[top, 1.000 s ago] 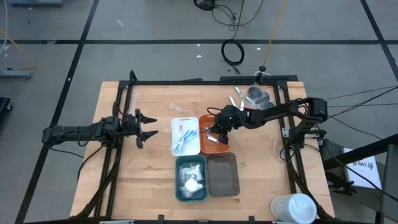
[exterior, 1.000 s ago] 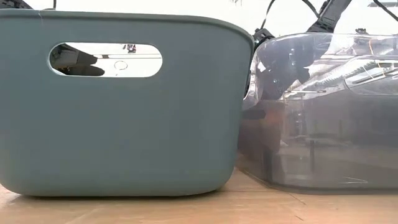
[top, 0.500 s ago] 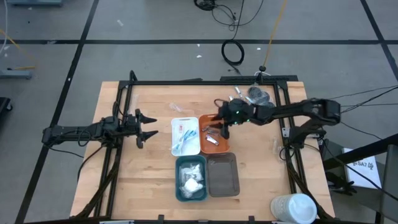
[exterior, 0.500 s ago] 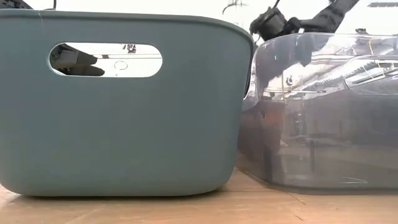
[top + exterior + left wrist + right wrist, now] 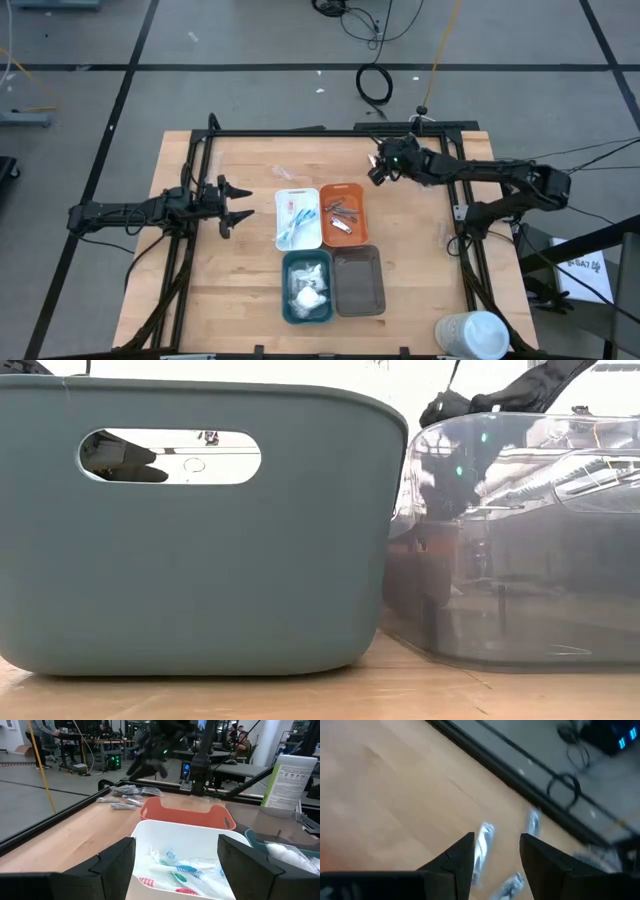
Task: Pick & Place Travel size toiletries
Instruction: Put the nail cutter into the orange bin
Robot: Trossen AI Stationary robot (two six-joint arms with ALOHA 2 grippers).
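The right pincer (image 5: 377,172) was held released and empty near the table's far edge, above silver pieces (image 5: 482,843); the left pincer (image 5: 238,202) was kept released by the left edge.

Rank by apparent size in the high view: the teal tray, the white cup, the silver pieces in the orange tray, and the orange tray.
1. teal tray and orange tray: they look about alike, so no order between them.
2. white cup, partly cut off by the picture's edge.
3. silver pieces, by far the smallest.
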